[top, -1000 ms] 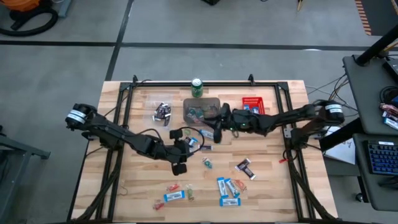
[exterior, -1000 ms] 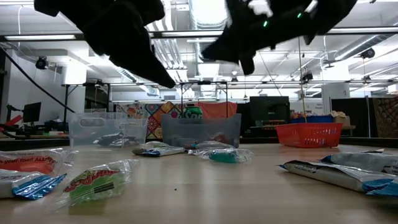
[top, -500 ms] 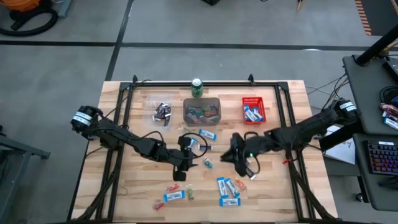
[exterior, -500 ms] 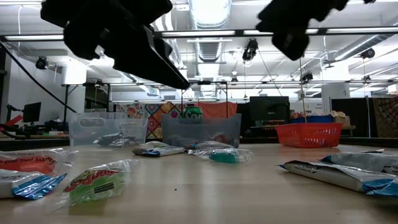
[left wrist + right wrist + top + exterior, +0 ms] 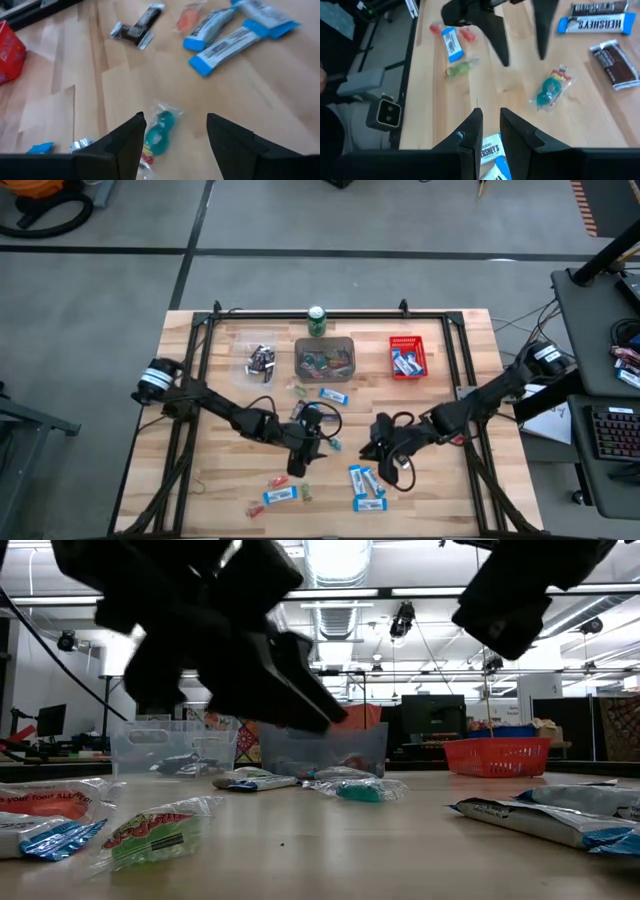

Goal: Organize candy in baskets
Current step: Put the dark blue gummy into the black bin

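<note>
Left gripper (image 5: 175,137) fingers apart above teal candy (image 5: 159,127).

1. We see three baskets in a row at the table's (image 5: 470,480) twelve o'clock edge: one (image 5: 261,360) at eleven, one (image 5: 325,358) at twelve, one (image 5: 407,356) at one.
2. A can (image 5: 317,320) stands behind the middle basket.
3. Loose candy (image 5: 367,485) lies at six o'clock; more (image 5: 334,396) sits mid-table.

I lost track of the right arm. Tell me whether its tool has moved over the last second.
Yes. In the high view the right tool has pulled away from the grey bin near the can, toward the table's near side, and now sits by the blue bars.
</note>
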Robot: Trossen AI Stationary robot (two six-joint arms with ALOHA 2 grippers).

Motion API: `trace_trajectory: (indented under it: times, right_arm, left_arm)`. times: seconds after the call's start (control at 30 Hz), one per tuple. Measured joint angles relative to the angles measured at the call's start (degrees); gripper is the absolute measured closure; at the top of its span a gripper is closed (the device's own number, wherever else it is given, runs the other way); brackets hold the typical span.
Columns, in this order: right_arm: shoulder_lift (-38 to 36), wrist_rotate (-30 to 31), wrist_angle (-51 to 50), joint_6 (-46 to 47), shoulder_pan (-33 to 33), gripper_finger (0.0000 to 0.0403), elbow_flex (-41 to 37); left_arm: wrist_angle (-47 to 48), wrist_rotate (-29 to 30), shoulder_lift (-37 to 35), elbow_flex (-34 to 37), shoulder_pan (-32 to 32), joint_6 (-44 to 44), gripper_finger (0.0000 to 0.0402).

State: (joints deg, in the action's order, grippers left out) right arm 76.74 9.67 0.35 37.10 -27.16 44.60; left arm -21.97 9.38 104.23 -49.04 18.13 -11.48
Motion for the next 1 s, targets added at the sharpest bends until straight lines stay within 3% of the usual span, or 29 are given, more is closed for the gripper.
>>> trace_trajectory:
  times: [0.2, 0.57, 0.73, 0.9, 1.0]
  right_arm:
    - [0.74, 0.0, -0.22, -0.06, 0.02, 0.0344, 0.0]
    - [0.71, 0.91, -0.27, -1.27, 0.03, 0.0344, 0.0]
    - [0.71, 1.06, -0.39, -2.1, 0.04, 0.0344, 0.0]
    - [0.69, 1.49, -0.35, -3.27, 0.04, 0.0344, 0.0]
    - [0.69, 2.38, -0.34, -3.44, 0.04, 0.0344, 0.0]
  left_arm:
    - [-5.9, 0.05, 4.45, 0.0, -2.06, 0.01, 0.0211]
    - [-7.12, 0.54, 10.35, -0.18, -2.88, 0.16, 0.0224]
    - [-6.67, 0.51, 10.29, -0.22, -2.79, -0.13, 0.0281]
    - [-5.52, 0.54, 9.34, -0.12, -2.78, -2.25, 0.0381]
    - [-3.94, 1.58, 7.63, 0.07, -3.09, -2.84, 0.039]
